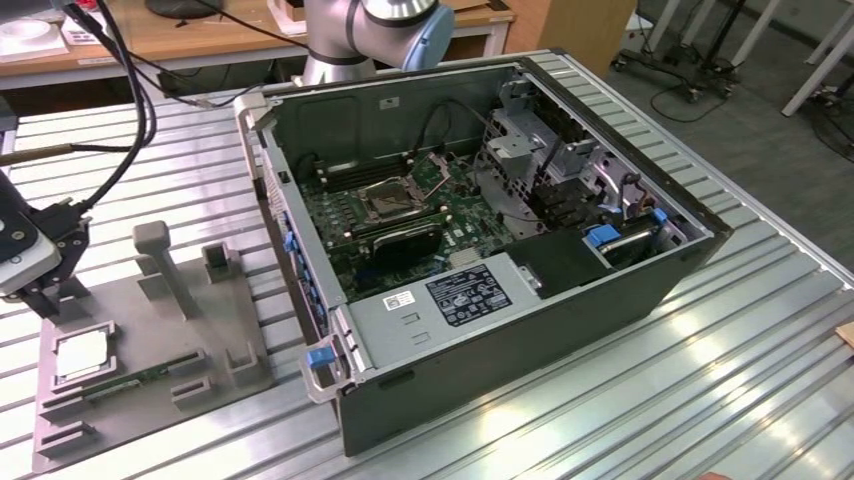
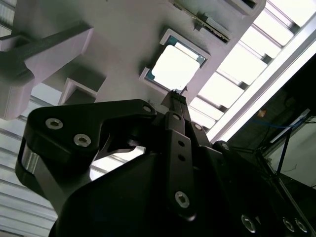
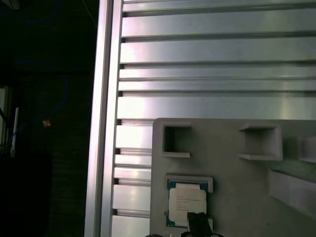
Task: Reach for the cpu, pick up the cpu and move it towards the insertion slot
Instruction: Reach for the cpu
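- The arm's base [image 1: 350,40] stands at the far side of the table [image 1: 667,380], behind the computer case [image 1: 534,330].
- The gripper [image 1: 40,290] hangs at the exterior view's left, pointing down over the far end of the grey holder [image 1: 214,385].
- In the second wrist view its fingers [image 2: 174,123] lie pressed together with no gap, and nothing is held between them.
- The tips sit close to one edge of the cpu [image 1: 83,355]. I cannot tell whether they touch it.
- The cpu lies flat in its square recess on the holder, silvery top up, on the near side of the gripper.
- A green memory stick [image 1: 134,378] lies in the holder just beside the cpu, toward the exterior view's right.
- One upright post [image 1: 158,262] of the holder stands to the exterior view's right of the gripper.
- The insertion slot [image 1: 394,200] sits on the green board inside the open case, well apart from the cpu. The case's side wall [image 1: 274,210] stands between them.
- Black cables [image 1: 114,90] run down from the far left toward the gripper.
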`<act>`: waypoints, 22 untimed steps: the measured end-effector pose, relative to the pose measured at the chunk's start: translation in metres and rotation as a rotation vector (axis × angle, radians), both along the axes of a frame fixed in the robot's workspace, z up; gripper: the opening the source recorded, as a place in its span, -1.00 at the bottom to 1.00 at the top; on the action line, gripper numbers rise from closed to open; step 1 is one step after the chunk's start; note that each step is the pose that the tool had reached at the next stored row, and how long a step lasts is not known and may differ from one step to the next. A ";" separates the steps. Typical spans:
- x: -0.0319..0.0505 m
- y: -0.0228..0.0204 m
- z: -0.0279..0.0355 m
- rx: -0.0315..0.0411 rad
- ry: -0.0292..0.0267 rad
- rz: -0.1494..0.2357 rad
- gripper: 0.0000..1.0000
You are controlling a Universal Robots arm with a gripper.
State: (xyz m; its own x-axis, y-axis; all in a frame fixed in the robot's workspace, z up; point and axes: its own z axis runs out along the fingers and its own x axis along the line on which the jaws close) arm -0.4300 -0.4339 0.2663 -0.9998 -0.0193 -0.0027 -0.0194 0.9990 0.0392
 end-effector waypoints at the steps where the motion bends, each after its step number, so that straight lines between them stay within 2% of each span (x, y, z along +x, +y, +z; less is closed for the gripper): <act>1: 0.0000 -0.0005 -0.0005 0.0000 0.0000 0.000 -0.80; 9: -0.0011 -0.0032 -0.0076 0.0001 -0.0001 0.000 -0.80; 16: -0.0012 -0.0034 -0.0084 0.0000 0.0000 0.000 -0.80; 22: -0.0014 -0.0035 -0.0122 0.0001 0.0000 0.000 -0.80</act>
State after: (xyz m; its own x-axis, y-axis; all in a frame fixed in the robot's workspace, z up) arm -0.4313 -0.4374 0.2542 -0.9998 -0.0193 -0.0027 -0.0194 0.9990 0.0392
